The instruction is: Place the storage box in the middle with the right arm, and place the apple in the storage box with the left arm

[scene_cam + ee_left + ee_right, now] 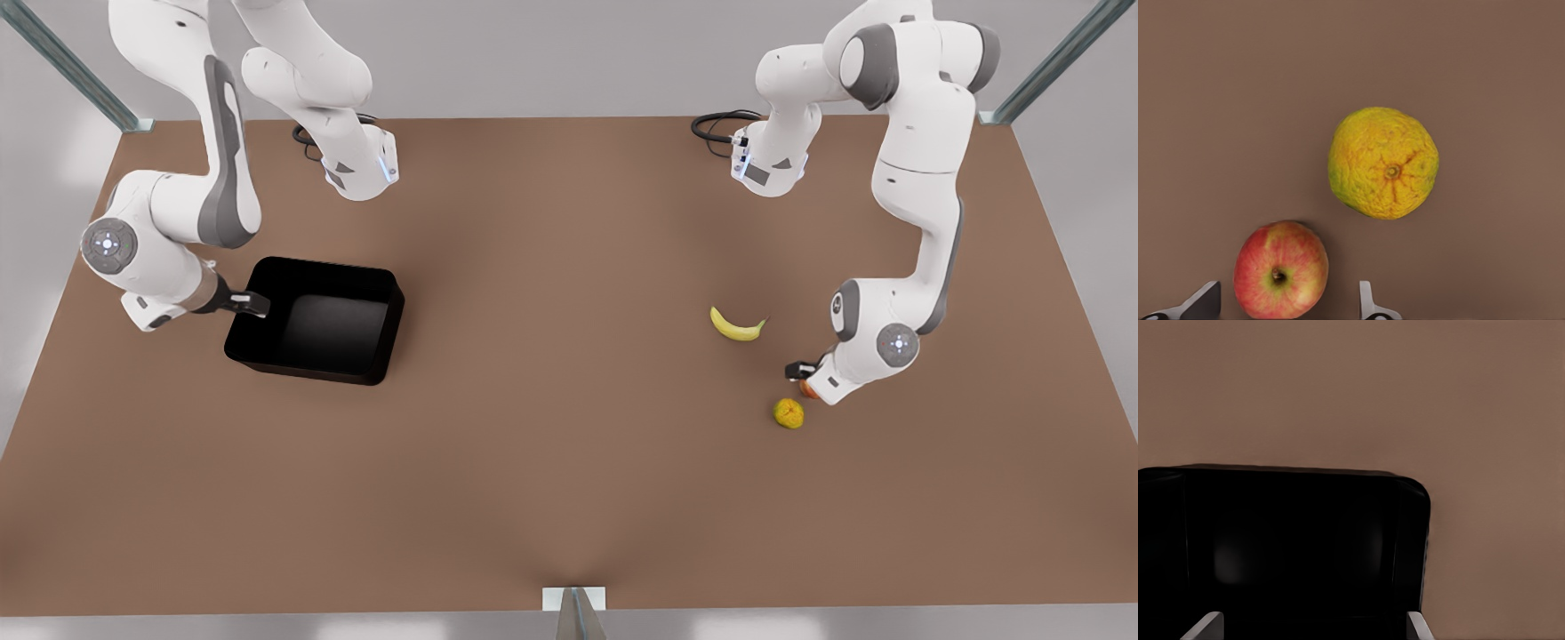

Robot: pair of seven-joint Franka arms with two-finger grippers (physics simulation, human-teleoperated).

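Observation:
The black storage box (311, 320) sits on the table at the front view's left. My right gripper (252, 304) hovers at its left wall, and in the right wrist view the right gripper (1311, 630) is open, with the storage box (1285, 547) dark beneath it. The red apple (1280, 270) lies between the spread fingertips of my left gripper (1286, 305), which is open and clear of the fruit. At the front view's right the left gripper (805, 372) points down over the apple (807, 388), which is mostly hidden under it.
A yellow-green lumpy fruit (789, 413) lies just in front of the apple, close to the left gripper, and appears again as the lumpy fruit (1383, 163). A banana (737, 325) rests a little behind. The brown table (569, 373) spreads wide between the arms.

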